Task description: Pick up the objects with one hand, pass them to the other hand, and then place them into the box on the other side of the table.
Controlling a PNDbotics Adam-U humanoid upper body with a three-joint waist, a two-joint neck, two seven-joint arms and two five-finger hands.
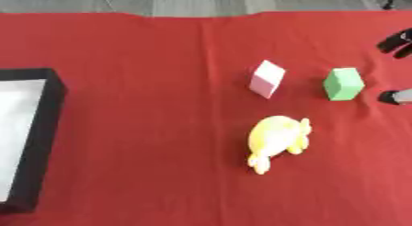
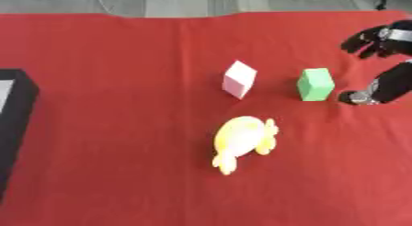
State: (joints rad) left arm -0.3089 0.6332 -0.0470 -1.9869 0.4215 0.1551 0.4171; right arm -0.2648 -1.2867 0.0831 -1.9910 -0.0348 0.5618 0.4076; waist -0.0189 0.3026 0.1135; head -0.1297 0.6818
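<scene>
Red cloth (image 1: pixel 161 59) covers the whole table, w/ grey floor showing along the far edge. Black box (image 1: pixel 44 128) w/ a pale, whitish inside sits at the left edge of the table, well apart from everything else. Three objs lie right of centre: a pink-white block (image 1: pixel 267 78) tipped on an edge, a green block (image 1: pixel 344 84) just to its right w/ a gap of cloth between them, and a yellow soft toy (image 1: pixel 277 140) nearer the robot, below and apart from the pink-white block. None of them touches another. Right hand (image 2: pixel 385 85) comes in from the right edge, black w/ silver bits; the right eye view shows it best. Its thumb tip (image 2: pixel 357 97) hovers well above the cloth just right of the green block, near it but not touching, while its fingers (image 2: pixel 366 39) spread above, farther back and apart from the thumb. So it's spread wide, w/ nothing held. The thumb tip doesn't touch the cloth. All three objs rest on the cloth, outside the box.
</scene>
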